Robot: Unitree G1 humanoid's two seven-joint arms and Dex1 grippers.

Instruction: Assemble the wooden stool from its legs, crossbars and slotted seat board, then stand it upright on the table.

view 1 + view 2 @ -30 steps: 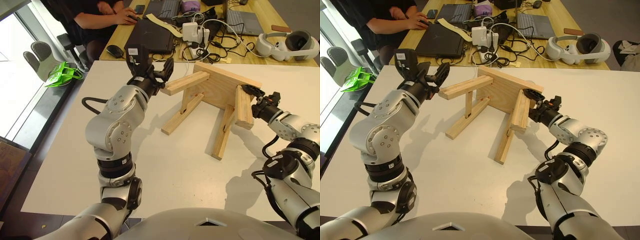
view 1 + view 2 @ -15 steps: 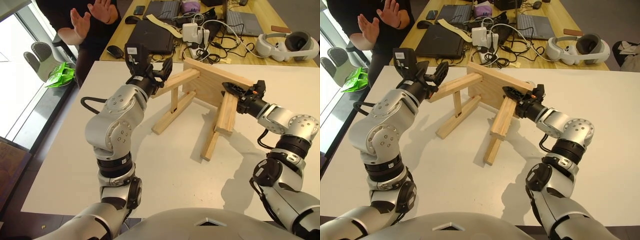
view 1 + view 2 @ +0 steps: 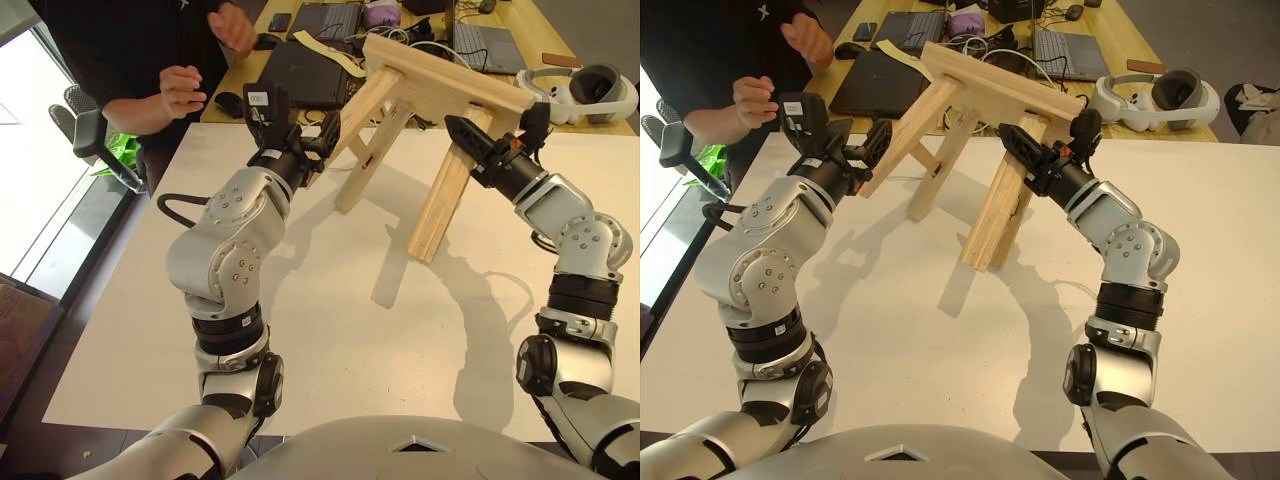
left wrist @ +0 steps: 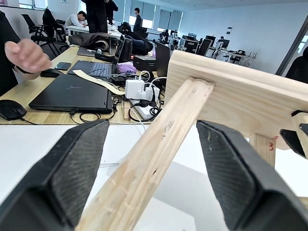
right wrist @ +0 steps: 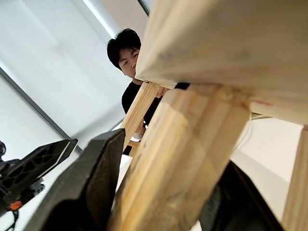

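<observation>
Stool: the stool [image 3: 445,75] is assembled and seat-up near the far side of the table [image 3: 330,330], between the two arms.
Seat board: the seat board [image 3: 1000,85] is on top, sloping rather than level.
Feet: the near feet are lifted clear of the table; the far ones are partly hidden.
Left gripper: the left gripper [image 3: 300,140] sits at the lower part of the left leg [image 4: 159,139]. Its fingers are spread wide on either side of the leg, with a gap showing at one pad.
Right gripper: the right gripper [image 3: 1042,140] is high on the right leg [image 5: 178,163], just under the seat board. Its pads lie against opposite faces of the leg, holding it.
Step in hand: probably the last one, settling the stool level and then letting go.
How it will handle: solid timber, so stiff and fairly heavy for two-finger grippers. Bare wood with flat faces should give the pads good friction.
Weak point: the slotted joints. Pulling the legs apart or twisting one against the other could loosen them.
Where to hold: on a leg's flat faces, close under the seat board, where leverage on the joint is least.
Risk: releasing while it leans could let it tip.
</observation>
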